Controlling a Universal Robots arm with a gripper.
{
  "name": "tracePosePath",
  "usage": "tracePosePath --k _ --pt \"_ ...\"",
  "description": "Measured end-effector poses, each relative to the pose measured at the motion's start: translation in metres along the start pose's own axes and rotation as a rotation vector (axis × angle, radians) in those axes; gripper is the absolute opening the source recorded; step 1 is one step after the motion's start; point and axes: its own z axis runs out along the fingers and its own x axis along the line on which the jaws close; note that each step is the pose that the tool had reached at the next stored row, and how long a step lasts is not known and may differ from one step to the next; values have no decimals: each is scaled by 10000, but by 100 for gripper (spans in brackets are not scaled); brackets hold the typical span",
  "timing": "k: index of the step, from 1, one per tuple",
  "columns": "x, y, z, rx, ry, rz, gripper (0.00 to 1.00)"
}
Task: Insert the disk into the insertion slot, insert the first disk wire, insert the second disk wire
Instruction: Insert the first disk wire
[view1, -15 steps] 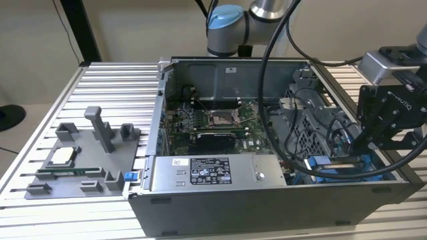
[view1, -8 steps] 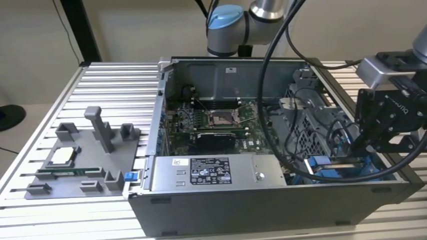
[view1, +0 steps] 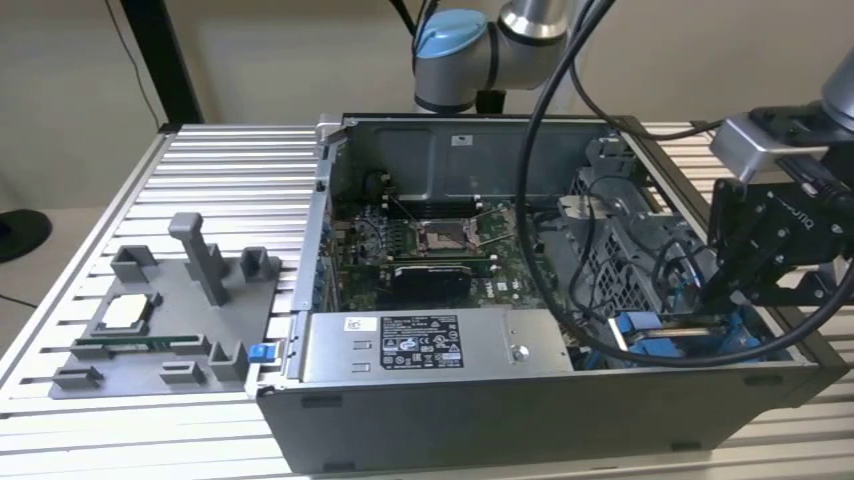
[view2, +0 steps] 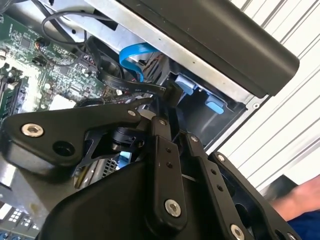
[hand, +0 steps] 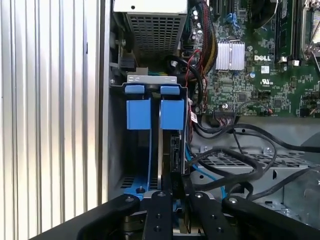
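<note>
End effector (view1: 722, 300) reaches down into the near corner of the open computer case (view1: 534, 410) at the exterior view's right, just over the blue rails of the insertion slot (view1: 657, 340). In both wrist views its black fingers (hand: 159, 202) are drawn close together. They pinch the black plug of a disk wire (view2: 125, 86) at their tips, with the end effector's middle at (view2: 171, 116) and (hand: 178, 184).

The disk (hand: 175, 147) stands on edge inside the insertion slot (hand: 119, 150), seated behind one of two bright blue tabs (hand: 171, 114) that sit side by side. The plug meets the disk's exposed edge, though whether it is fully seated cannot be told. A blue flat cable (view2: 132, 55) curls above the slot in the second wrist view.

Farther in lies the green motherboard (view1: 427, 240), and black cables (hand: 235, 165) loop over a perforated metal cage beside the slot. A grey labelled power-supply box (view1: 414, 345) runs along the near wall of the case.

The case sits on a ribbed aluminium counter (view1: 214, 170). A grey fixture tray (view1: 160, 320) with upright posts rests on the counter at the exterior view's left, well apart from the end effector.
</note>
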Motion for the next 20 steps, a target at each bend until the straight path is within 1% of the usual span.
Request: tracePosePath --k 10,20 --pt "-15 -2 36 18 4 -143 0" --pt "-15 -2 52 24 2 -104 0"
